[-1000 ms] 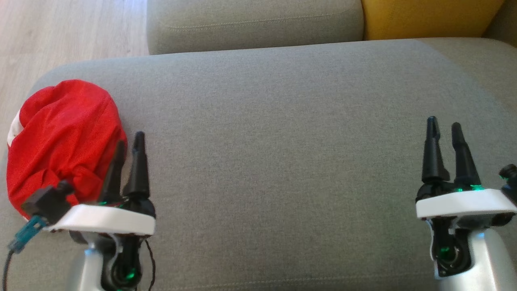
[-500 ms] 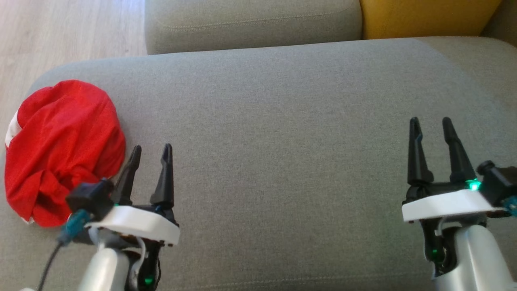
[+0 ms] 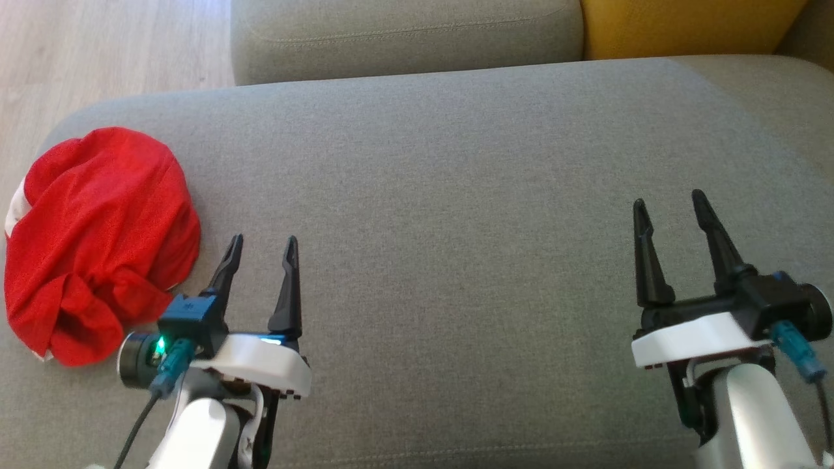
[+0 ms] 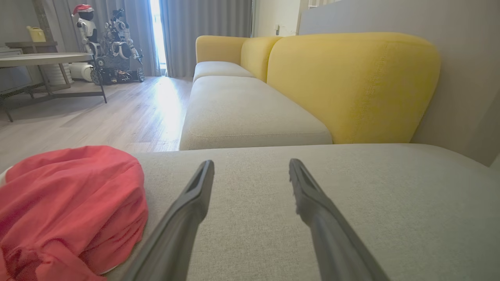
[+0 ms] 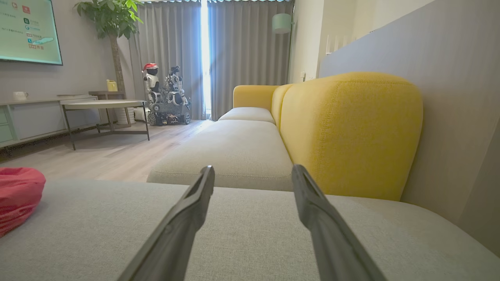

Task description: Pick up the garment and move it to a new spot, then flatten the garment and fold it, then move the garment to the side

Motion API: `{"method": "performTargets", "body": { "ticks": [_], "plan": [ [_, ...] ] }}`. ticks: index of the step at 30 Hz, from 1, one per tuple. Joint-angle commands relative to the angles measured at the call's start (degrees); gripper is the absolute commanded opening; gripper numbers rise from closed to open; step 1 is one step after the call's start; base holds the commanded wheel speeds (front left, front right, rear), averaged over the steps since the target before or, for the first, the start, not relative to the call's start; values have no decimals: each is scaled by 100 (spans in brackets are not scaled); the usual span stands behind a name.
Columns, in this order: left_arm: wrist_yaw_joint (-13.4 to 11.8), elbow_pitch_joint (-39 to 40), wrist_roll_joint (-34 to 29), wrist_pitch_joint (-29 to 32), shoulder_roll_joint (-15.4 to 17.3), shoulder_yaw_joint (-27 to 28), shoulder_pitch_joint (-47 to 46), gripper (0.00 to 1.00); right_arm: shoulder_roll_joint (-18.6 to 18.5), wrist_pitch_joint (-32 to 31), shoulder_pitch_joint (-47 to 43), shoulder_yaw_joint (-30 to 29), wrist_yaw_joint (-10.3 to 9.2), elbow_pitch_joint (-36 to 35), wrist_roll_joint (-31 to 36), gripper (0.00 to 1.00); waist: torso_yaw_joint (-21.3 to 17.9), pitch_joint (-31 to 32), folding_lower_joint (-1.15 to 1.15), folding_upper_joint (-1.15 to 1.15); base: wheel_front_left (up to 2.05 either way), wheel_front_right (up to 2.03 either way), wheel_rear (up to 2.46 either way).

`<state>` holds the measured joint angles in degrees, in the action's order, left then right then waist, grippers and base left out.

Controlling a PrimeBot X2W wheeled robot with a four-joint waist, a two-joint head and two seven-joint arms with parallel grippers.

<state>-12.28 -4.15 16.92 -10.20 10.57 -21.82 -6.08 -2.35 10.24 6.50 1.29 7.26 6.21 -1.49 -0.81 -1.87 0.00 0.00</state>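
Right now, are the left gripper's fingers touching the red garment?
Apart. The head view shows grey cushion between the fingers of the left gripper and the red garment.

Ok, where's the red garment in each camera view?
Head view: red garment at the far left, lying on the grey seat cushion.
Left wrist view: garment in the lower left corner.
Right wrist view: garment at the left edge, partly cut off.
Shared landmark: the yellow backrest, towards the right in each view.

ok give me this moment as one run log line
garment: bunched, left end of sofa cushion | left gripper: open, empty, just right of garment | right gripper: open, empty, over bare cushion
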Motion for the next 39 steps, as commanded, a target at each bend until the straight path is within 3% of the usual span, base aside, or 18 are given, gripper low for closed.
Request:
{"method": "performTargets", "body": {
  "ticks": [1,9,16,27,39],
  "plan": [
    [-155,130,-194,-104,113,97,-296,100,-44,102,321,185,19,-170,292,100,-3,8,0,0,0,0,0],
    [-182,-18,-215,-223,27,35,-267,100,-47,220,322,298,21,-91,537,100,18,-10,0,0,0,0,0],
    [186,-62,-226,-342,-197,377,-191,100,-50,297,332,461,22,252,-328,100,67,-48,0,0,0,0,0],
    [837,-401,-532,-480,-597,879,-64,100,-53,394,397,335,23,419,-509,100,111,-51,0,0,0,0,0],
    [1085,-596,-754,-480,-733,1127,-51,100,-53,439,413,328,23,514,-408,100,71,-52,0,0,0,0,0]
  ]
}}
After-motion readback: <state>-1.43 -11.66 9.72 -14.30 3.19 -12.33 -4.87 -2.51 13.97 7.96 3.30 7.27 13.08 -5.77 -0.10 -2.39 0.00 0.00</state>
